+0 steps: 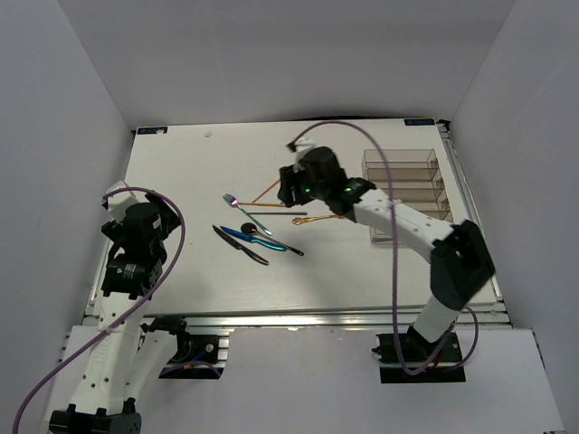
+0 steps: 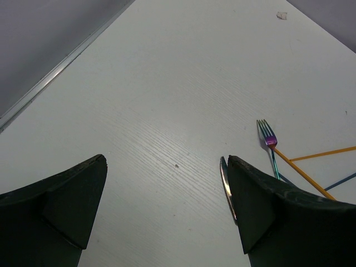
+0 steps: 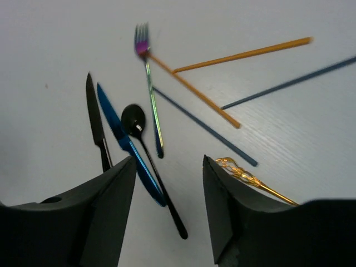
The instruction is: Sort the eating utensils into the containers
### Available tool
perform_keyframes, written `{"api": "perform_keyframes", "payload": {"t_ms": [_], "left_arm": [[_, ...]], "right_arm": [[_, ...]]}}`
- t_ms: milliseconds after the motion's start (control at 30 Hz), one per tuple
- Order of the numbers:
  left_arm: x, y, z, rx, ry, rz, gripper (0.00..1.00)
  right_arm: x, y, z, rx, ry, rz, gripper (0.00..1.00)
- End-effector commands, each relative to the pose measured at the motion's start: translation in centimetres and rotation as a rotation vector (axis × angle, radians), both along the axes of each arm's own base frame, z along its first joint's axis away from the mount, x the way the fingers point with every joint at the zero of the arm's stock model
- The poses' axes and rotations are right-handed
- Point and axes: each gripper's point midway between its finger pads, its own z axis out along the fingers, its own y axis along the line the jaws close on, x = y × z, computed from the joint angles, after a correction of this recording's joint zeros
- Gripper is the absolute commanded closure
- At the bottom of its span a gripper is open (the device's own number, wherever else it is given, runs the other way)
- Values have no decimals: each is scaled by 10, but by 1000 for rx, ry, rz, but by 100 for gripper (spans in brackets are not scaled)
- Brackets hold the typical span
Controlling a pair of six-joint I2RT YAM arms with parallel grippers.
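The right gripper, jaws apart and empty, hangs over the black spoon. The left gripper gapes wide, well left of it. A blue knife lies against the spoon, orange chopsticks beyond, and the containers well right. The spoon looks light, stiff and slick: pinch it mid-handle.

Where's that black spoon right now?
In the right wrist view, the black spoon lies mid-left, its bowl between the blue knife and the rainbow fork.

right tool near scattered utensils, clear tray right
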Motion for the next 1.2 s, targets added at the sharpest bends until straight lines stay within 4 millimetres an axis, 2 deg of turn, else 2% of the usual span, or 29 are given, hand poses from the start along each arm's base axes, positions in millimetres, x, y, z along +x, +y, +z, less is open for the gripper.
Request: {"api": "perform_keyframes", "payload": {"t_ms": [0,33,100,133,167,200,233,300,333,367,767,967,1000,1033,1100,1167], "left_arm": [[-1,2,2,3,-2,16,2],[-1,3,2,4,-3,16,2],[-1,2,3,2,-6,13,2],[0,2,2,3,-2,11,2],[0,2,2,3,-2,11,2],[0,2,2,3,-2,11,2],[0,1,1,2,1,8,2],[0,2,1,4,1,9,2],[0,1,0,3,3,8,2],[0,1,0,3,2,8,2],[1,0,1,1,0,-2,2],[1,0,1,0,-3,-3,2],[1,0,1,0,-3,-1,2],[1,0,1,0,-3,-3,2],[1,0,0,-1,1,-3,2],[1,-1,0,0,1,-5,2]], "right_arm": [[-25,32,-42,-218,3,253,45],[-28,48,-55,-268,23,288,49],[-30,65,-65,-305,25,338,53],[-30,80,-73,-322,22,355,54],[-30,85,-78,-337,26,369,58],[-27,87,-95,-382,33,360,60],[-26,98,-91,-374,20,372,60],[-29,104,-100,-397,34,394,60],[-32,107,-113,-422,46,410,60],[-31,111,-113,-424,42,415,60],[-34,105,-166,-510,92,430,66],[-36,104,-181,-532,109,439,72],[-36,104,-182,-531,109,440,75],[-36,103,-184,-533,112,441,84],[-35,104,-179,-527,99,437,89],[-34,106,-174,-520,89,435,99]]}}
